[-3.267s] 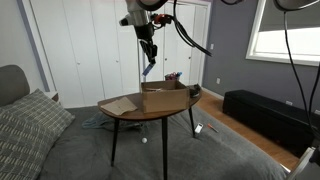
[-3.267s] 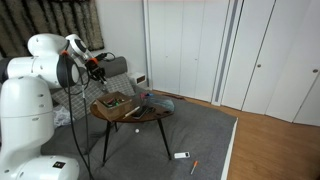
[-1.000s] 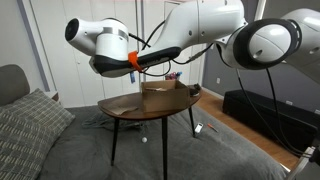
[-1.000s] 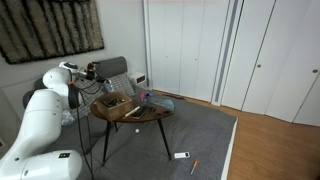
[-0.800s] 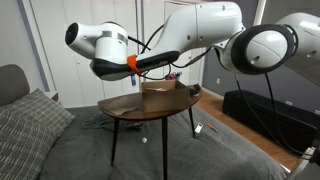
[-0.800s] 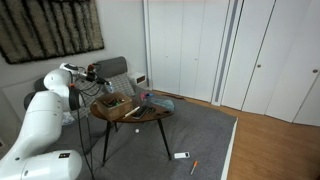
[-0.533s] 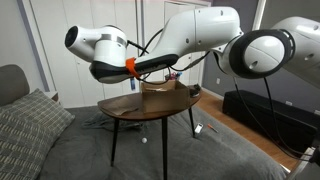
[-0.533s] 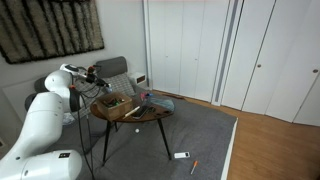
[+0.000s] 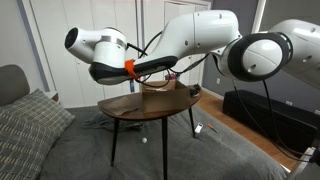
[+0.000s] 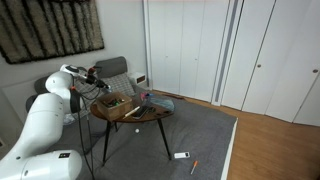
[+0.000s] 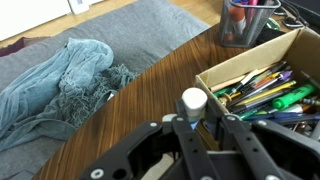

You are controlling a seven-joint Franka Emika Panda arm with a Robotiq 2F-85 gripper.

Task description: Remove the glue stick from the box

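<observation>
Wrist view: box (image 11: 248, 52) holds pens (image 11: 262, 88); fingers (image 11: 186, 138) grip the glue stick (image 11: 193, 100).

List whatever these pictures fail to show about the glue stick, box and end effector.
- Glue stick: the wrist view shows only its white cap; the end effector hides the body.
- Box: the wrist view's right edge cuts it off.
- End effector and box in an exterior view: too small to read grip or contents.
</observation>
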